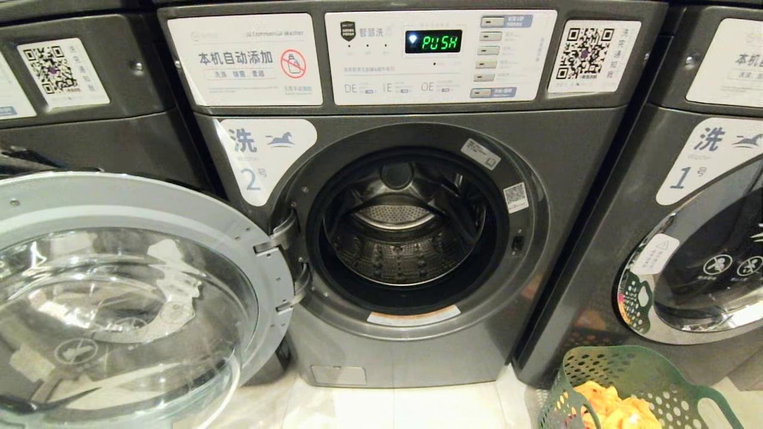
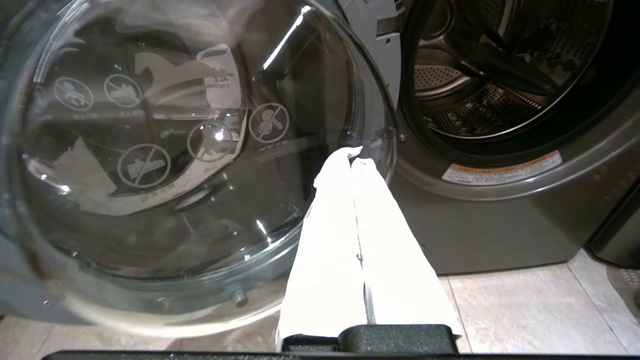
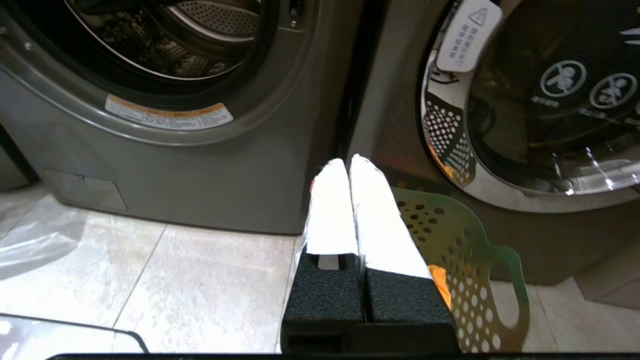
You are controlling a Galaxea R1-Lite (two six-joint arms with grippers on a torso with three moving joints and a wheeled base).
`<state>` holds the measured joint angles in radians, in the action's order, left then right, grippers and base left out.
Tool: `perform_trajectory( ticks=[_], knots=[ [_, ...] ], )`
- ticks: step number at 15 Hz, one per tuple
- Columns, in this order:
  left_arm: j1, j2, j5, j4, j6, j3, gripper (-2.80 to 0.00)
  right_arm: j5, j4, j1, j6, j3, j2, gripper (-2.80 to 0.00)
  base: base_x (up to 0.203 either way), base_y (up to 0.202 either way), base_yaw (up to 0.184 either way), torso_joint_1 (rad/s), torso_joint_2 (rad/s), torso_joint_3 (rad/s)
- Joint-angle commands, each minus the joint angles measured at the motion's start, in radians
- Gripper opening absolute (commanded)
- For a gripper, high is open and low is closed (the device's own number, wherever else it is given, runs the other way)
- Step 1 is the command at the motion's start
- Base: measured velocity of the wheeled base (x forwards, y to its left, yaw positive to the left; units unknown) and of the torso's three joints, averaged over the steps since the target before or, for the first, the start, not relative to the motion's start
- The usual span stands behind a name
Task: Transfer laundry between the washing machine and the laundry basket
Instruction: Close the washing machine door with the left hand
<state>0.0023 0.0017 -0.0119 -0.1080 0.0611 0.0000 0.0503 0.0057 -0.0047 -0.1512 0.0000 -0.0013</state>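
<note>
Left claw (image 2: 352,152): fingers pressed together, empty, low above the floor (image 2: 525,310), with the open glass door (image 2: 150,150) just beyond its tips and the washer (image 1: 417,250) marked 2, drum (image 1: 396,238) bare, ahead to one side. Right claw (image 3: 347,162): fingers likewise closed on nothing, with the green basket (image 3: 465,250) just below and beside it on the floor, orange-yellow laundry (image 1: 614,408) lying inside. Washer 1 (image 1: 703,238), door shut, stood behind the basket.
</note>
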Motion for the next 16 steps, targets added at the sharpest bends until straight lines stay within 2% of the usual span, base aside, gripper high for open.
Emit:
perform_trajectory(
  ticks=[1,11,12,14,16],
  knots=[
    [0.001,0.001,0.000,0.001,0.001,0.040,-2.80,0.000,0.000,0.000,-0.001,0.000,0.001,-2.80,-0.183,0.000,0.001,0.000,0.00,0.000],
    [0.001,0.000,0.001,0.001,0.000,0.040,-2.80,0.002,0.000,0.000,0.001,0.000,0.001,-2.80,-0.192,0.000,0.001,0.001,0.00,0.003],
    [0.001,0.000,-0.002,0.001,0.002,0.040,-2.80,0.002,0.000,0.000,0.009,0.000,0.001,-2.80,-0.135,0.000,0.000,-0.003,0.00,0.006],
    [0.001,0.001,-0.018,-0.002,0.049,0.040,-2.80,0.003,0.000,0.000,0.007,0.000,0.001,-2.80,-0.027,0.000,0.001,0.000,0.00,0.000],
    [0.002,0.000,-0.015,-0.009,0.052,0.029,-2.80,0.002,0.000,0.000,0.010,0.000,0.001,-2.80,0.000,0.000,0.000,0.000,0.00,0.000]
  ],
)
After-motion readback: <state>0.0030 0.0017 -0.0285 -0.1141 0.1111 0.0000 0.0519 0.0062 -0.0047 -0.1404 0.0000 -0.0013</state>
